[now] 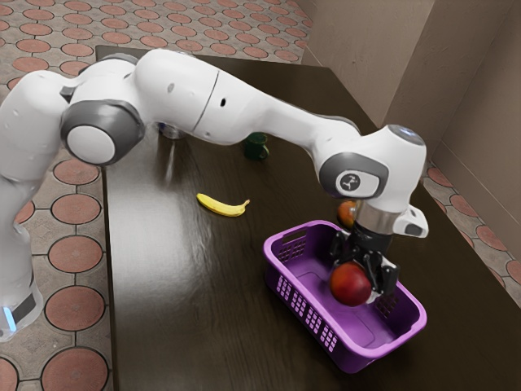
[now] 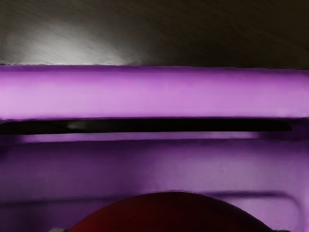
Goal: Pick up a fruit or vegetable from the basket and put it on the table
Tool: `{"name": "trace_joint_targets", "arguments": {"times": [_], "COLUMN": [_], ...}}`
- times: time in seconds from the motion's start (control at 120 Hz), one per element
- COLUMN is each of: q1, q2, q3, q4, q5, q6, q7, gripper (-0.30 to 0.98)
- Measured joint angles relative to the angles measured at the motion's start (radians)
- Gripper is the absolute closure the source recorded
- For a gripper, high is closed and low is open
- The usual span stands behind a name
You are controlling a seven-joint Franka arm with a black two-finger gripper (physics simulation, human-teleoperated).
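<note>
Above reddish floor tiles [image 1: 75, 255] stretches a dark, glossy table [image 1: 187, 285].

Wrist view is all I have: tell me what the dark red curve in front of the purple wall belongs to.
Observer: A round red fruit, with only its top edge in view, at the gripper.
Operator: Name something already lying outside the basket.
Observer: A yellow banana, on the bare table toward the exterior view's left.
Operator: Give me one more thing to keep clear of.
Observer: A green mug, farther from the basket than the banana is.
</note>
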Motion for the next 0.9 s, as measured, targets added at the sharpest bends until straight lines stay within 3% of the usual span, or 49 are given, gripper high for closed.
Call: {"name": "trace_joint_targets", "arguments": {"times": [0.117,0.183,0.567,0.9], "q1": [-0.003,-0.012,-0.215,-0.320], "q2": [-0.041,-0.054,-0.090,-0.086], "q3": [0.006,0.004,-0.004,-0.019], "q4": [0.028,0.062,0.078,0.078], "q5": [0.003,0.003,0.033,0.036], "q6": [-0.024,-0.045,-0.094,-0.099], "q7": [0.005,0.009,0.036,0.049], "gripper": [0.33,0.25,0.24,0.24]}}
